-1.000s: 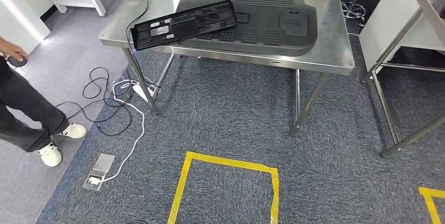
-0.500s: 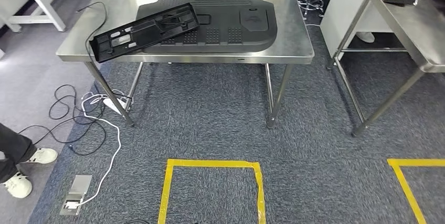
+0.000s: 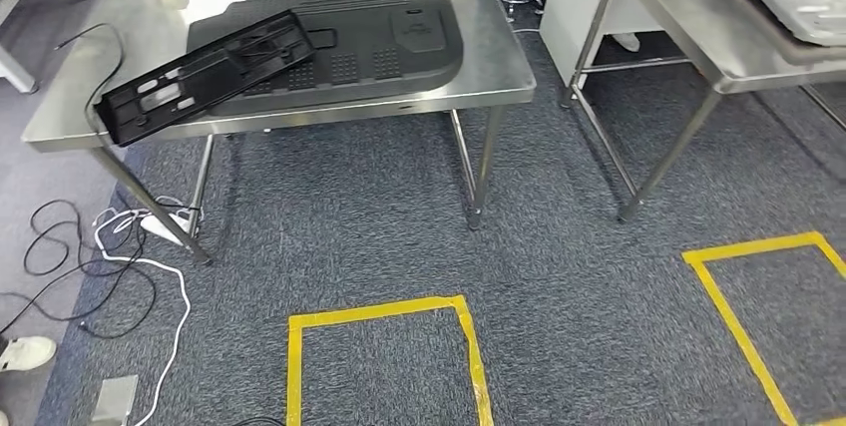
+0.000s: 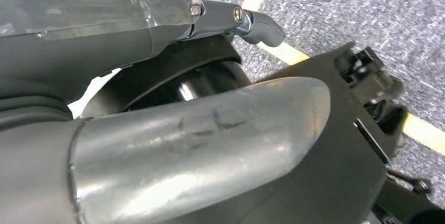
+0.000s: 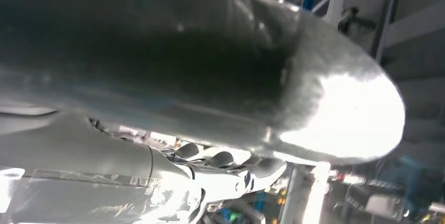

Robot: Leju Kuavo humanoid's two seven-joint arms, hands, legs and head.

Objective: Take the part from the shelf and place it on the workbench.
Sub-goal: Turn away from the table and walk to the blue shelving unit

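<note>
Seemingly done: long black plastic frame part lies on steel workbench, atop wide black moulded panel. Left hand & right hand hold nothing visible; finger spread can't tell.

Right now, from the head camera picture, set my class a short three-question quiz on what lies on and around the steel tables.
1. True or false: the long black frame rests partly on the large black panel and sticks out past the edge of the steel table.
2. Pick one. What marks the carpet in front of that table? A: yellow tape squares. B: red cones. C: white chalk arrows.
3. Short answer: where does the flat grey tray lie?

Key: 1 true. 2 A. 3 on the second table, to the right of the first.
</note>
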